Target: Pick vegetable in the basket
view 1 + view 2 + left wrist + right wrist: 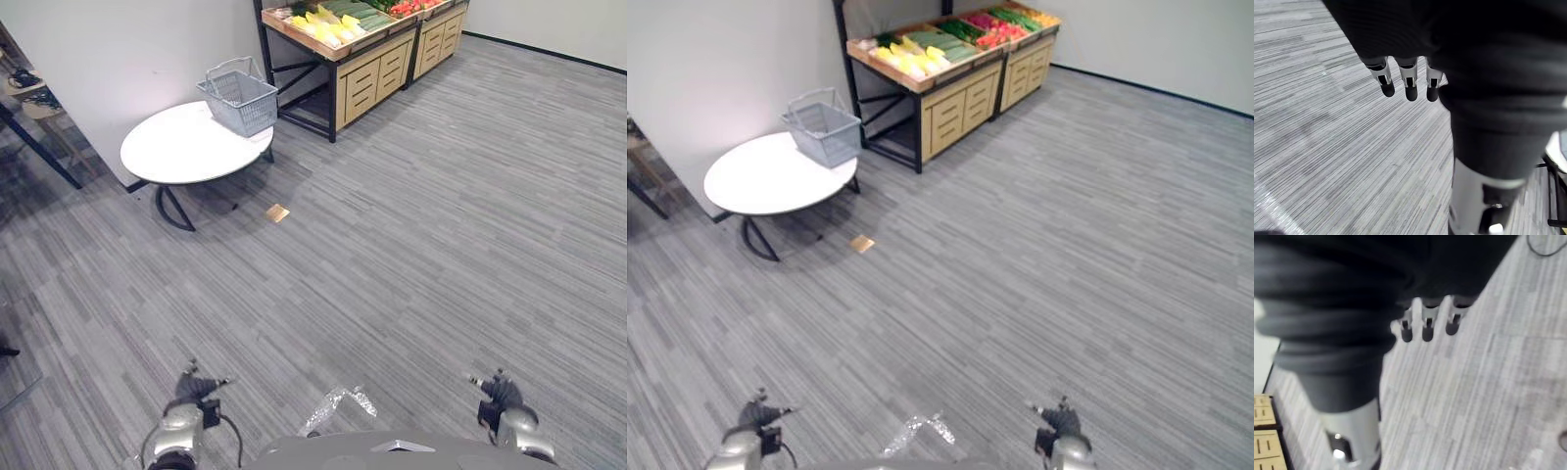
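The grey wire basket [238,98] sits at the far edge of the round white table [167,152] in the upper left of the head views. Its mouth is open, and it stands just beside the wooden produce stand [364,70] at the top, so the carry between them looks short. The vegetables [331,23], yellow, green and red, lie in the stand's slanted top tray; I see none in the basket. The left hand [1410,81] and right hand [1427,323] hang low at the bottom of the frame, fingers relaxed, holding nothing. Wide bare carpet separates the robot from the stand, with a small tan scrap [278,212] near the table's foot. I'd mind the table's rim and the stand's corner on approach.
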Controlling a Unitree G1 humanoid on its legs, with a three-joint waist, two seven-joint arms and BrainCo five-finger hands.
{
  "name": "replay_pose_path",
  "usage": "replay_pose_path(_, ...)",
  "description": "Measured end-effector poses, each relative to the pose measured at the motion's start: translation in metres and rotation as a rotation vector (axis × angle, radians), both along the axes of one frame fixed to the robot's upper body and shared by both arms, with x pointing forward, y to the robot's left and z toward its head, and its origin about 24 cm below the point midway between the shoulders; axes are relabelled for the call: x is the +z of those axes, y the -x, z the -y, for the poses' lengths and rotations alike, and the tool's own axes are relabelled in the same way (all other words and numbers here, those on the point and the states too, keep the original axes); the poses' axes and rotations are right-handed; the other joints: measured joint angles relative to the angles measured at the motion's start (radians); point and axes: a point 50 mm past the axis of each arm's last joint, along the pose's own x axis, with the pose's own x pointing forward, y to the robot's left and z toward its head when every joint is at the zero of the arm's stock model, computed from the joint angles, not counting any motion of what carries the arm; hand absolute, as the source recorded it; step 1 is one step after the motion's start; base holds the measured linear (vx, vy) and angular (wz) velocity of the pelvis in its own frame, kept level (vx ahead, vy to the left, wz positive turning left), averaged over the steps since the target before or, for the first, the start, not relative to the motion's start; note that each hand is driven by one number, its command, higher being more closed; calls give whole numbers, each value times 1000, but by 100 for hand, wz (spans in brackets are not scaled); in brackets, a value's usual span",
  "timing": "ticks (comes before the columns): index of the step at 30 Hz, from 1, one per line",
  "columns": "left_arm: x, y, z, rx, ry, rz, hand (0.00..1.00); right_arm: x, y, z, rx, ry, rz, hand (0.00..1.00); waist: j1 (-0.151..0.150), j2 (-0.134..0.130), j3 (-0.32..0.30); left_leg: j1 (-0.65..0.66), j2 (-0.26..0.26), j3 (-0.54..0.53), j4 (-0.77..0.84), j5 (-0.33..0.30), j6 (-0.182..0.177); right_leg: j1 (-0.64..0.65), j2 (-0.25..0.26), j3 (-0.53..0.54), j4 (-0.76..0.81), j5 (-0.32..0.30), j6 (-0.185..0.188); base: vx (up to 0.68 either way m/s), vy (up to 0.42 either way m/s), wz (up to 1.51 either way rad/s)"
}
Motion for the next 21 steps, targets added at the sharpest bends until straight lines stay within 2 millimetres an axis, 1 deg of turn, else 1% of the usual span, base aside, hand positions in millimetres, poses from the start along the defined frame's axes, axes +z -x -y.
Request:
replay_pose_path(6, 0, -4, 3, -9, 5, 10, 0, -2, 0, -5, 46, -13, -11, 0, -6, 2, 3, 3, 3, 1, 0, -4, -6, 3, 1, -3, 0, 0, 0, 25, -18, 0)
replay_pose_path(12, -4, -3, 13, -33, 25, -2, 0, -4, 3, -7, 75, -6, -32, 0, -6, 1, 3, -2, 0, -4, 0, -2, -3, 2, -3, -12, 3, -7, 1, -53, -29, 3)
replay_pose_path(15, -9, -1, 22, -45, 46, -11, 0, -8, 13, -8, 82, -8, -63, 0, -10, 1, 4, -8, -4, -23, -6, 1, 2, -7, -8, -35, 10, -13, 1, -82, -34, 18)
replay_pose_path(20, -9, 0, 22, -38, 51, -13, 0, -12, 19, -9, 75, -17, -88, 0, -9, -2, 0, -37, -2, -31, -4, 1, -1, -25, -6, -46, 12, -18, 1, -2, -31, 7)
replay_pose_path(21, -9, 0, 21, -34, 51, -11, 0, -12, 13, -11, 80, -26, -89, 0, -8, -4, 1, -63, 0, -24, 60, -35, -6, -35, -7, -41, 30, -28, -3, 56, -23, -8)
